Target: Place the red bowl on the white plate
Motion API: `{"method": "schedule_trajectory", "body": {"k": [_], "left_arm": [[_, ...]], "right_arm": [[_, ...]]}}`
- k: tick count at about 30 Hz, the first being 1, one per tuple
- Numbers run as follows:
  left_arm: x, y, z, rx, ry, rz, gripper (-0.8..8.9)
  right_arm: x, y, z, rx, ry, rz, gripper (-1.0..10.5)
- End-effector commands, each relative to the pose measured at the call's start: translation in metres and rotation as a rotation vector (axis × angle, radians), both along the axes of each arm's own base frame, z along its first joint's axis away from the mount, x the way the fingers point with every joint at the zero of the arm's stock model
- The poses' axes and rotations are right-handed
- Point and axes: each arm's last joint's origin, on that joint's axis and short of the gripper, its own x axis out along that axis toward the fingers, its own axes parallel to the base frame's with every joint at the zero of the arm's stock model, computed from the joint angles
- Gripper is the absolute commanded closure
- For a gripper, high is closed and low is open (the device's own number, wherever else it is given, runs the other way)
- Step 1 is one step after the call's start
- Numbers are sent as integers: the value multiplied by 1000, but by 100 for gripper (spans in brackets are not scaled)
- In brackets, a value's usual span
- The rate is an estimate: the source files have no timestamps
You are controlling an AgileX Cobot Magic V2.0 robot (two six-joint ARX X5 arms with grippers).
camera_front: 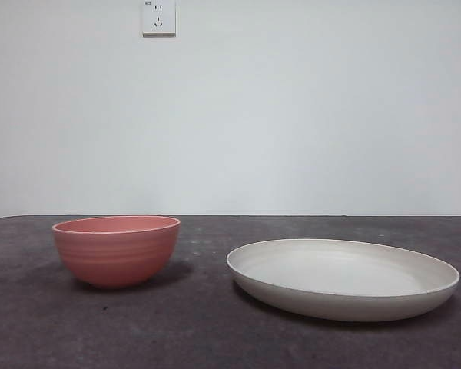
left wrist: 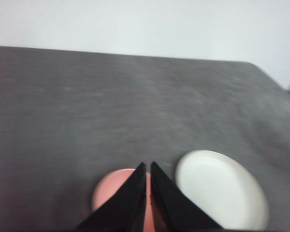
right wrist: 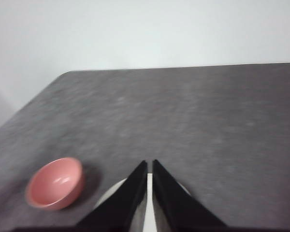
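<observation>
Red bowl [camera_front: 116, 250] sits upright beside, clear of, white plate [camera_front: 343, 278]; left gripper [left wrist: 148, 166] clenched empty above bowl, so open wide, pinch rim, lift level.

Left gripper [left wrist: 147, 166] hides half red bowl [left wrist: 111, 191]; white plate [left wrist: 222, 193] edge-cropped

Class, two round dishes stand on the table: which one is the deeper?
The red bowl, standing apart from the white plate. Its walls rise high and steep; the plate is wide, shallow and low-rimmed.
</observation>
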Motion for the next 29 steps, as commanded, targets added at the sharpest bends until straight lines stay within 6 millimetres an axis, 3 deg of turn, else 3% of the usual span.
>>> {"method": "schedule_trajectory", "body": {"k": [1, 10, 23, 26, 29], "left_arm": [[5, -6, 7, -26, 26, -99, 798], [12, -20, 1, -36, 126, -241, 795], [10, -19, -2, -31, 167, -241, 777], [10, -19, -2, -31, 171, -241, 662], [10, -19, -2, -30, 168, -242, 419]], "right_arm": [[2, 5, 9, -2, -15, 80, 935], [5, 23, -5, -67, 117, 332, 934], [4, 23, -7, -76, 143, 347, 933], [4, 23, -7, -77, 143, 347, 857], [4, 23, -7, -77, 143, 347, 604]]}}
